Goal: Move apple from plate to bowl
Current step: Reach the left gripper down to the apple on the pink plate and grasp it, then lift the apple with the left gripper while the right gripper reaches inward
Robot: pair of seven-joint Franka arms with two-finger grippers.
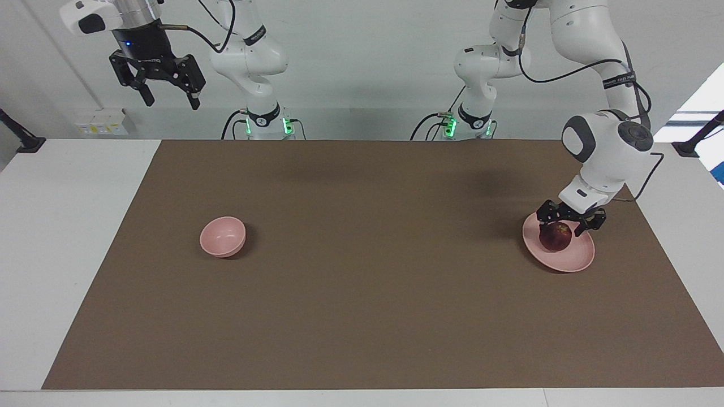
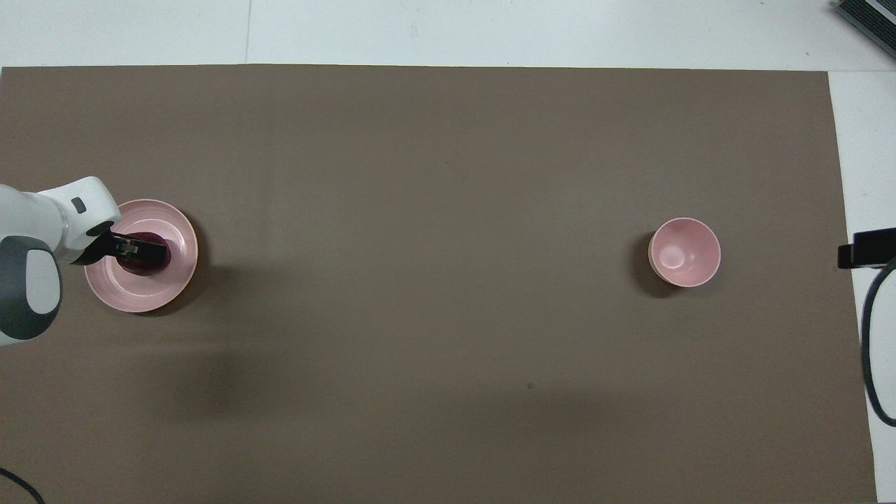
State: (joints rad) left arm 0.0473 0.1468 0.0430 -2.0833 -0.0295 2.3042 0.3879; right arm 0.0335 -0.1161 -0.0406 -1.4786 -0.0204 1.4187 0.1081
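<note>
A dark red apple (image 1: pixel 555 238) lies on the pale pink plate (image 1: pixel 572 260) at the left arm's end of the table. My left gripper (image 1: pixel 561 226) is open and low over the apple, one finger on each side of its top. Whether the fingers touch it I cannot tell. In the overhead view the left gripper (image 2: pixel 143 250) covers most of the apple (image 2: pixel 142 267) on the plate (image 2: pixel 140 297). The small pink bowl (image 1: pixel 223 236) stands empty toward the right arm's end, also seen as the bowl (image 2: pixel 684 252) from overhead. My right gripper (image 1: pixel 172 102) waits open, high above the table's edge.
A brown mat (image 1: pixel 362 294) covers most of the white table, with plate and bowl set far apart on it. A black cable (image 2: pixel 871 350) loops at the table's edge near the right arm's end.
</note>
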